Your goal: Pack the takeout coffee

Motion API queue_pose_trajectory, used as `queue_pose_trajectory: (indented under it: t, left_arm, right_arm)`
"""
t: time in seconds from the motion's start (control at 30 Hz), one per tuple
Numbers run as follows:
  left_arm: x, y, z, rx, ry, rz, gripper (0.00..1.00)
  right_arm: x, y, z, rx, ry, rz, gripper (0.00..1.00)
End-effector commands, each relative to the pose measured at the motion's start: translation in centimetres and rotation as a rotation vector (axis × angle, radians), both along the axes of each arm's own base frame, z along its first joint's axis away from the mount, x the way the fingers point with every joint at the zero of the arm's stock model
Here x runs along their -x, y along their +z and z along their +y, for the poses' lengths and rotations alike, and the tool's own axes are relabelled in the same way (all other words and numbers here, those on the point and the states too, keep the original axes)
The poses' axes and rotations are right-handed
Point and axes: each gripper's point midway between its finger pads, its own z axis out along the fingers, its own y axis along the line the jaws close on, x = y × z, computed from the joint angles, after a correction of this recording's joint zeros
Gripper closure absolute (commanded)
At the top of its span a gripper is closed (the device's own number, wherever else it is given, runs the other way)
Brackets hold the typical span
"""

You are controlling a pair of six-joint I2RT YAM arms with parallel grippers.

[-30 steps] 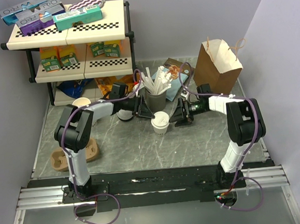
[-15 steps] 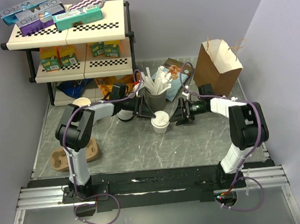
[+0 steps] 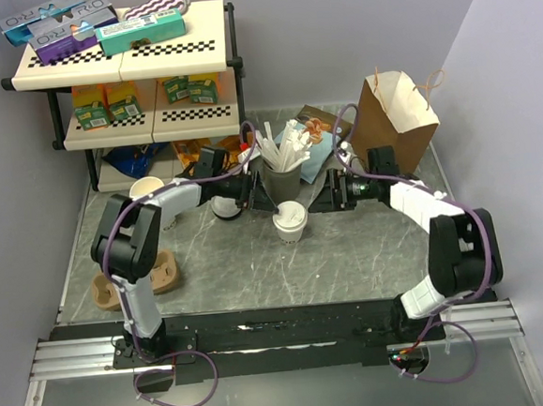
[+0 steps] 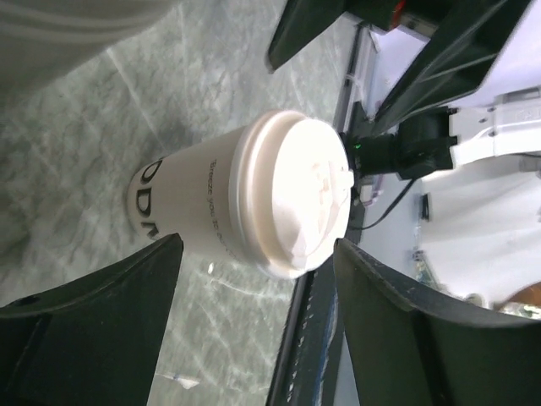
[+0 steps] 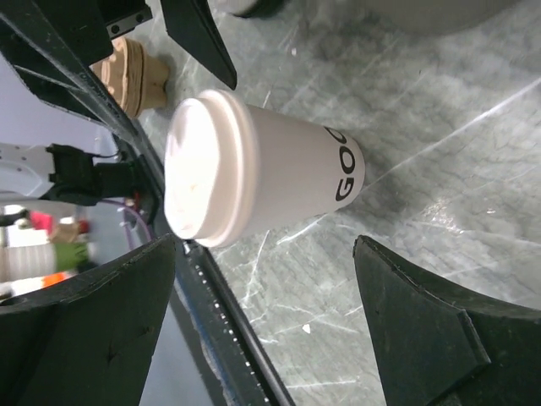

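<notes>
The takeout coffee [image 3: 291, 221] is a small off-white paper cup with a white sip lid, upright on the marble table in front of the straw holder [image 3: 283, 174]. My left gripper [image 3: 266, 202] is open just left of the cup, not touching it. My right gripper [image 3: 318, 199] is open just right of it, also apart. In the left wrist view the cup [image 4: 245, 203] stands beyond my open gripper [image 4: 254, 317]. In the right wrist view the cup [image 5: 262, 178] stands beyond my open gripper [image 5: 266, 326]. A brown paper bag [image 3: 392, 123] stands open at the back right.
A three-tier shelf [image 3: 123, 55] with boxes fills the back left. A stack of lidless cups [image 3: 146, 188] and loose lids on a dark base [image 3: 225, 208] lie left of the straw holder. A cardboard cup carrier [image 3: 132, 280] lies at the near left.
The right arm's elbow has swung out to the right and its gripper has shifted slightly back. The left arm has shifted a little. The cup has stayed put.
</notes>
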Motion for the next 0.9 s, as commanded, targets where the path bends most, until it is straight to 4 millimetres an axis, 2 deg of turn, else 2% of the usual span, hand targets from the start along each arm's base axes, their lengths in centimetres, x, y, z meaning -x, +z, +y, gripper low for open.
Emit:
queue_pose_trajectory:
  t: [0.0,0.27,0.43,0.63,0.7,0.87]
  left_arm:
    - [-0.7,2.8,1.2,-0.045,0.003,-0.17,0.22]
    - [1.3,3.4,3.0,-0.119,-0.021,-0.249,0.22]
    - [1.8,3.7,3.2,-0.135,-0.004,-0.288,0.22]
    - [1.9,3.0,1.4,-0.15,0.026,-0.293,0.22]
    - [1.3,3.5,0.7,-0.134,0.048,-0.3,0.22]
    - [0.6,2.7,-0.7,-0.145,0.058,-0.278,0.22]
  right_arm:
    - [0.5,2.4,-0.5,0.035,0.005,-0.143,0.08]
    - [1.1,2.8,-1.4,0.106,-0.002,-0.227,0.09]
    - [-1.8,2.4,-1.2,0.103,-0.06,-0.199,0.12]
    - [-4.4,1.4,-0.1,0.026,-0.102,-0.095,0.14]
    - [-4.5,1.3,0.1,0.011,-0.098,-0.084,0.14]
    - [-4.3,0.6,0.4,-0.002,-0.09,-0.039,0.14]
